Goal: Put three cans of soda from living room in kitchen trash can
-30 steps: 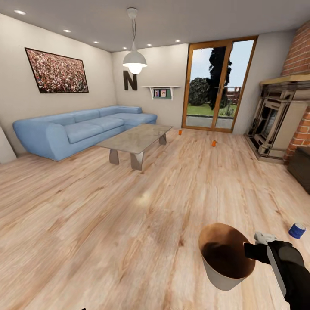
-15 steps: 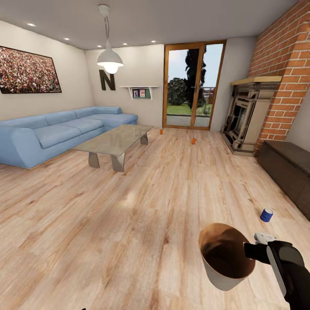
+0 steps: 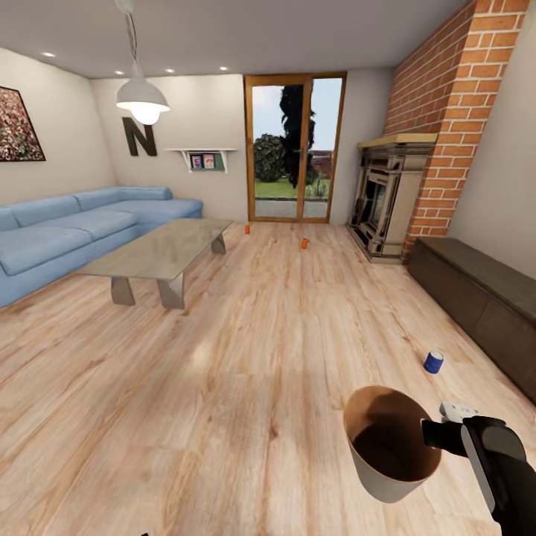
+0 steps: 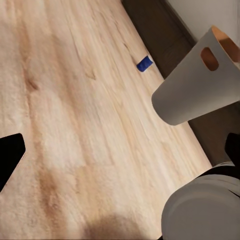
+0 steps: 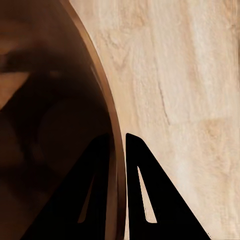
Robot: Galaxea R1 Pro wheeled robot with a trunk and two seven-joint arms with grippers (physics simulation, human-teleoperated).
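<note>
Because your right gripper (image 5: 117, 150) has one finger inside the rim and one outside, it is pinched on the wall of the tash can (image 3: 391, 445), and you carry the bin off the floor, mouth up, low at your right. I judge this grip is chosen so you can bring the bin to the cans rather than ferry each can away. Its brown inside looks empty, so no can is in yet. Of your left gripper (image 4: 10, 159) both dark fingertips are visible, wide apart, so I can tell it is spread; nothing is seen in it.

Nearest you, the blue can (image 3: 433, 362) stands on the floor just beside the long dark cabinet (image 3: 476, 298). The two orange cans (image 3: 304, 243) sit well apart from it, far off near the glass door (image 3: 295, 147). The light wood floor (image 3: 223, 387) is bare and level, an easy roll for the base. The blue sofa (image 3: 67, 231) and coffee table (image 3: 160, 253) keep left, the fireplace (image 3: 387, 195) right.
</note>
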